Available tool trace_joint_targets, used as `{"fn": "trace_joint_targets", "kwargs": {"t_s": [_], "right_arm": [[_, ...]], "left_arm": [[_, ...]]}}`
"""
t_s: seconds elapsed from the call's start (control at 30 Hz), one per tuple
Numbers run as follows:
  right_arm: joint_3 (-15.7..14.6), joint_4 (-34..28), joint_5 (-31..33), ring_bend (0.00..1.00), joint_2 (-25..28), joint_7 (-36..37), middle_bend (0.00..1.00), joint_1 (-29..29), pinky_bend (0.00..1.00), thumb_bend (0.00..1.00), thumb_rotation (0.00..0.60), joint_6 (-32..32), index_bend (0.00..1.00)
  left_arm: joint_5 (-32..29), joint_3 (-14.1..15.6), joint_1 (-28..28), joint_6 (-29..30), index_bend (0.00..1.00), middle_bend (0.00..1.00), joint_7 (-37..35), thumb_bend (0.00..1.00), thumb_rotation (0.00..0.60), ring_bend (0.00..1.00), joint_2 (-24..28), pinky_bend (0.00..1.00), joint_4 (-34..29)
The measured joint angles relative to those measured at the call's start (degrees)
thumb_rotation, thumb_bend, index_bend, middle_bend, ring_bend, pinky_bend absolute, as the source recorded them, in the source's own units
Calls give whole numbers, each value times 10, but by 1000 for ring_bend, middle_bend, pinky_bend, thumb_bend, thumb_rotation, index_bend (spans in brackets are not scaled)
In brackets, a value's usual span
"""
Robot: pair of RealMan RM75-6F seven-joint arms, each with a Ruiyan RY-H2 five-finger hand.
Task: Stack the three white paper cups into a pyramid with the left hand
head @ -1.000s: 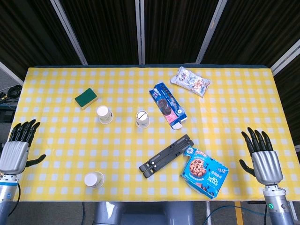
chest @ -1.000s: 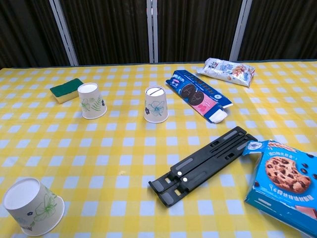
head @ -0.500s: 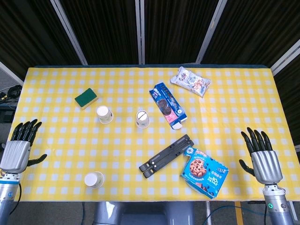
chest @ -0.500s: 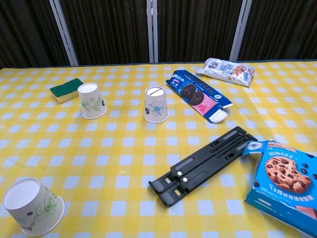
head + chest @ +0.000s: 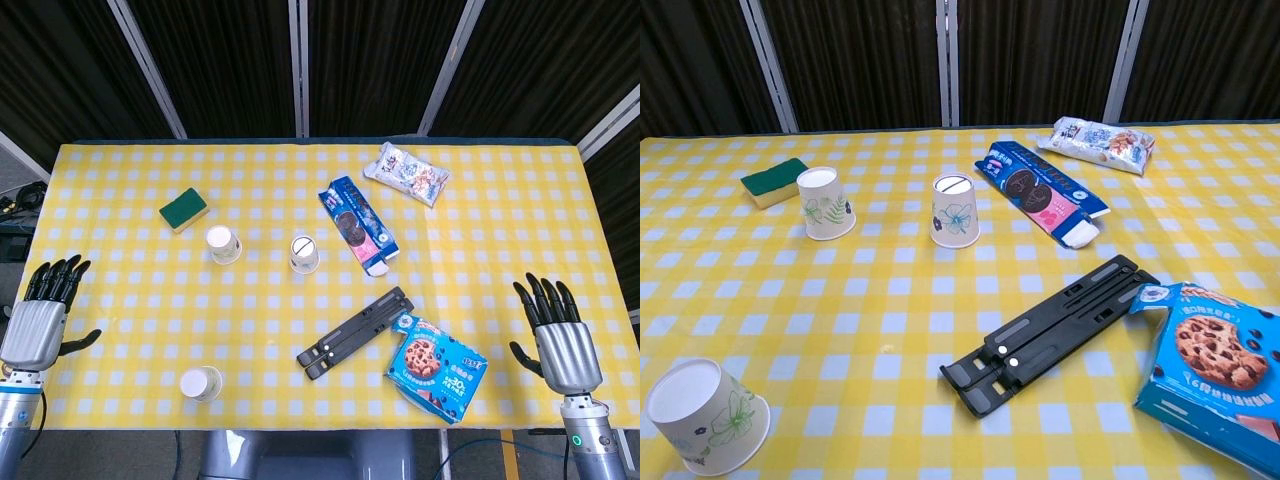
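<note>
Left hand hovered empty, fingers spread, at the tabletop's edge. Nearest cup stood apart from two cups farther back; reaching it first, gripping gently, seemed wisest.

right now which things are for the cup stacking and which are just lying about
For the job: near cup, left far cup, middle cup, left hand.

Lying about: sponge, biscuit box, black stand, cookie box, snack bag.
</note>
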Motion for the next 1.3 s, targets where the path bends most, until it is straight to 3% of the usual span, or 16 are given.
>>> {"fn": "trace_joint_targets", "kwargs": {"t_s": [0.27, 0.37, 0.57, 0.9, 1.3], "right_arm": [[0, 1, 1, 0, -1, -1, 0, 0, 0, 119, 600, -2, 64], [1, 1, 3, 0, -1, 0, 0, 1, 0, 119, 600, -4, 65], [1, 2, 4, 0, -1, 3, 0, 1, 0, 119, 600, -5, 67], [4, 4, 3, 0, 1, 14, 0, 1, 0, 120, 600, -1, 84], [7, 16, 1, 0, -2, 28, 0, 2, 0, 120, 600, 5, 86]], "left_arm": [[8, 2, -1, 1, 3, 0, -3, 37, 600, 0, 0, 0, 0], [17, 8, -3, -3, 59, 0, -5, 67, 600, 0, 2, 0, 0], [74, 41, -16, -26, 207, 0, -17, 167, 600, 0, 16, 0, -10], [151, 90, -41, -68, 287, 0, 5, 168, 600, 0, 7, 0, -17], [158, 106, -71, -134, 234, 0, 51, 169, 600, 0, -3, 0, -62]]}}
